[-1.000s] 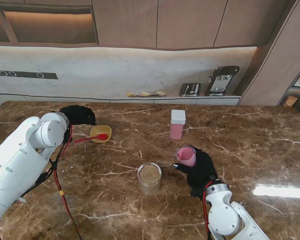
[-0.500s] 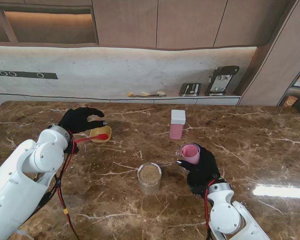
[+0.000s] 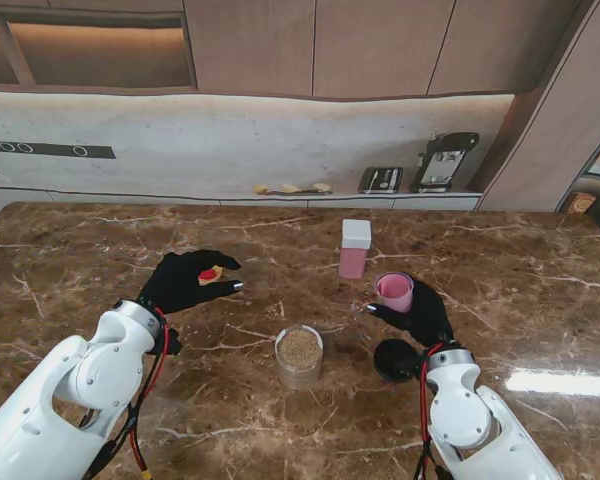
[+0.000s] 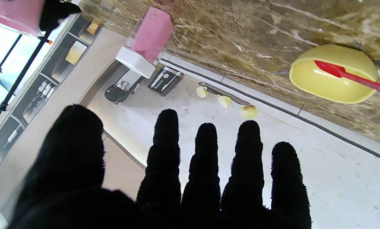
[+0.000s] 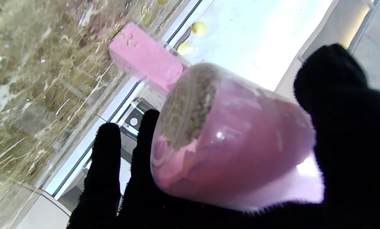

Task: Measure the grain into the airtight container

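Brown veined marble forms the table (image 3: 500,270), with a pale counter and wooden cabinets along the far wall. Right hand (image 3: 412,312) grasps a pink measuring cup (image 3: 394,291), lifted off the surface and tilted; the right wrist view shows grain inside it. A clear round jar (image 3: 299,356) filled with grain stands near centre, to the left of that hand and apart from it. The pink airtight container (image 3: 355,248) with white lid stands upright farther back. Left hand (image 3: 188,280) is released, fingers (image 4: 164,159) spread, holding nothing. It hovers over a yellow bowl (image 4: 333,74) holding a red spoon (image 4: 345,74); contact apparently none, though this view is poor.
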`<state>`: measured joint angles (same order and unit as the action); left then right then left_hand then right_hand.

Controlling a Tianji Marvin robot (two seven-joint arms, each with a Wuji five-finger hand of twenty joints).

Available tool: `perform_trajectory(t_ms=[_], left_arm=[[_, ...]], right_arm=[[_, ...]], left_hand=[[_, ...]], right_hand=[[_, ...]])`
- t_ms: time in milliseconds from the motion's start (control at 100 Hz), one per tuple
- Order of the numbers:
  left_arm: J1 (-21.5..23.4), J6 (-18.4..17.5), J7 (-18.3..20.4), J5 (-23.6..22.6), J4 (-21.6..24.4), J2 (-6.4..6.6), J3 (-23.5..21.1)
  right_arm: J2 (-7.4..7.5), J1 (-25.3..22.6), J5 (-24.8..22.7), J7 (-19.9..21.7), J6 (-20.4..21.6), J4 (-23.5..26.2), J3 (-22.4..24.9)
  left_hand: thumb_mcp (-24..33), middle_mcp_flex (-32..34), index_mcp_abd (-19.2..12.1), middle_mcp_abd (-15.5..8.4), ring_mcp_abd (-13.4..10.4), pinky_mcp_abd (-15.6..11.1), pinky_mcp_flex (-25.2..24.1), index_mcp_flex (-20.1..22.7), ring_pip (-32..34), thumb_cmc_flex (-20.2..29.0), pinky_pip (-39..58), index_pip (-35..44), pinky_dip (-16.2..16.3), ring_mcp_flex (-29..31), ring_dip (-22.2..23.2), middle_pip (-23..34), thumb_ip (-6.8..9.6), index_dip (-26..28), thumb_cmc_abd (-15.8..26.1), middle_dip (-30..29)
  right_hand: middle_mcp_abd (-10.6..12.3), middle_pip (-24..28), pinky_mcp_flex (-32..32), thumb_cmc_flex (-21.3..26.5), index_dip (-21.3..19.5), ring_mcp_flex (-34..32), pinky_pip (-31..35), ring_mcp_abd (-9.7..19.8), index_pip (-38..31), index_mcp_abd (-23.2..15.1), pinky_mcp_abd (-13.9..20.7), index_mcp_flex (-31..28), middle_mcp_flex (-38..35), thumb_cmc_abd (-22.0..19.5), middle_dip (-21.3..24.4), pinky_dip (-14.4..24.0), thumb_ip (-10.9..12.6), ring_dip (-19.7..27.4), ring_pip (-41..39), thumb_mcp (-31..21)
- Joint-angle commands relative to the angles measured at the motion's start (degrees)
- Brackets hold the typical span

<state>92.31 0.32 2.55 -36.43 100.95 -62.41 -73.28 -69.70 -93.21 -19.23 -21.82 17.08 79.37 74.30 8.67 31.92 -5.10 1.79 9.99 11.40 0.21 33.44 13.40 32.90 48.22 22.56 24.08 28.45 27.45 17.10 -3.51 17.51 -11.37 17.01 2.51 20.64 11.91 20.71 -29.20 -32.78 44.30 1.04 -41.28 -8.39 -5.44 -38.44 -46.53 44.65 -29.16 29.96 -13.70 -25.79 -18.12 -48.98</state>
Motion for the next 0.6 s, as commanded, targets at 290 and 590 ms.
perform_trajectory(t_ms=[290,590], left_arm=[[4.51,-1.72,-0.09,0.57,2.77,-0.3,0.12],[5.79,-2.11,-0.18,1.08,3.39,-0.32,-0.27]], right_arm=[[0.36,3.47,8.8,7.36,-4.29,-2.91,1.43],[1.47,7.97,6.97,12.07,-6.06,-9.13,1.63]], left_hand=[[-5.38,-1.1,0.45,0.19,-0.6,4.04,-0.78,0.53,-1.21,3.03,-1.15,-2.04,2.28,-1.46,-0.65,-2.29,2.21,0.23,3.99,0.81],[-6.57,-0.95,0.51,0.36,-0.77,4.71,-0.21,0.74,-1.2,3.35,-0.62,-2.27,3.4,-0.93,-0.72,-2.36,2.35,0.36,4.86,0.89]], right_hand=[[3.38,-6.28,-16.83,3.06,1.17,25.68,-23.33,8.87,-3.9,-14.88,11.62,-1.98,21.28,-11.13,6.29,5.63,-0.94,6.45,8.82,-3.74],[5.88,-9.96,-10.85,0.86,1.8,27.37,-42.2,11.48,-4.15,-17.47,13.04,-1.49,32.24,-12.9,9.66,-11.05,0.36,14.87,18.6,-1.0]])
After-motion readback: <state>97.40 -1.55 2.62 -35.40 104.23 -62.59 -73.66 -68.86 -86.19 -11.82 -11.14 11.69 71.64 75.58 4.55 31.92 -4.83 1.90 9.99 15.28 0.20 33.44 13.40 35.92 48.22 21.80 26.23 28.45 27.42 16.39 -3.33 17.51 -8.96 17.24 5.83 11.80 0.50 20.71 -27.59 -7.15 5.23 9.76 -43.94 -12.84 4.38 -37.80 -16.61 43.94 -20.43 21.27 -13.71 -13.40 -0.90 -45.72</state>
